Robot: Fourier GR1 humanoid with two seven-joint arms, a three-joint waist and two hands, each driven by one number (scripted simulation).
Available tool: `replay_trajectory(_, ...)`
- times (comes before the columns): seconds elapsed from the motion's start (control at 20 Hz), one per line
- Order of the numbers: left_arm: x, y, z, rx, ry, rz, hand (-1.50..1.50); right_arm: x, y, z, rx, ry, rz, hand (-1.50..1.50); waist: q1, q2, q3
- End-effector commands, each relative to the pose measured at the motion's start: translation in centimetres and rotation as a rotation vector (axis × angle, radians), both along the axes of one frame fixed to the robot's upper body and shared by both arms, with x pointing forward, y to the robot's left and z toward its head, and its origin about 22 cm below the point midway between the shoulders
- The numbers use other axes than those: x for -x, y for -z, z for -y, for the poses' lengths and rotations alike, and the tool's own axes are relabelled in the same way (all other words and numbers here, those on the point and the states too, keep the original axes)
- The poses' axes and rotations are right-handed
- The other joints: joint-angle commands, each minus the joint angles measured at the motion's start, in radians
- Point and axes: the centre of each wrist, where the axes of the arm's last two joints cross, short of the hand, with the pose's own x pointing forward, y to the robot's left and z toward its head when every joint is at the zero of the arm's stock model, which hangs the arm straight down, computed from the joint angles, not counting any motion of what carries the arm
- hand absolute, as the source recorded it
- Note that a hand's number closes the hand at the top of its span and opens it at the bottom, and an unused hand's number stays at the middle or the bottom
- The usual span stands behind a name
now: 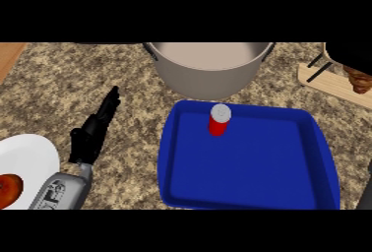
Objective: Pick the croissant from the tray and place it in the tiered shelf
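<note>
**Blue tray, one can; croissant off the tray**

Blue tray [247, 170]: one red can [219, 120], upright, near the far wall.
Grey pot [210, 69]: one, beyond the tray.
White plate [29, 157]: one, bearing one red-brown round item [9, 189].
Croissant [359, 80]: one, at the wooden tiered shelf [330, 83], just under the right hand [352, 54]; whether that hand grips it cannot be told.
Left hand [91, 135]: between plate and tray, fingers [109, 106] straight, together.

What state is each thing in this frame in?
Tray: flat, holding only the can.
Can: upright, far left of tray.
Croissant: off tray, at the shelf; held or resting, cannot tell.
Pot: upright, no lid.
Plate: bearing one reddish food item.
Left hand: open, holding nothing.
Right hand: dark shape above croissant, mostly cut off.
</note>
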Motion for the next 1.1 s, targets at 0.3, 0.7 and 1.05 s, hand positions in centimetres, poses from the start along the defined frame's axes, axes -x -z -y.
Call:
replay_trajectory(0.3,1.2,0.3,0.7,0.004,0.016,0.012,0.00,-1.5,-5.8,6.9,0.015,0.191,-0.015,1.50,0.006,0.000,0.001)
replay_trajectory(0.7,0.0,0.9,0.3,0.002,0.011,0.007,0.00,-5.5,-6.2,9.5,0.065,0.272,0.032,1.50,0.012,0.006,0.001)
replay_trajectory(1.05,-0.3,-1.1,0.7,-0.012,-0.007,0.019,0.00,-4.7,-7.7,14.5,0.139,0.286,0.024,1.50,0.007,0.003,0.001)
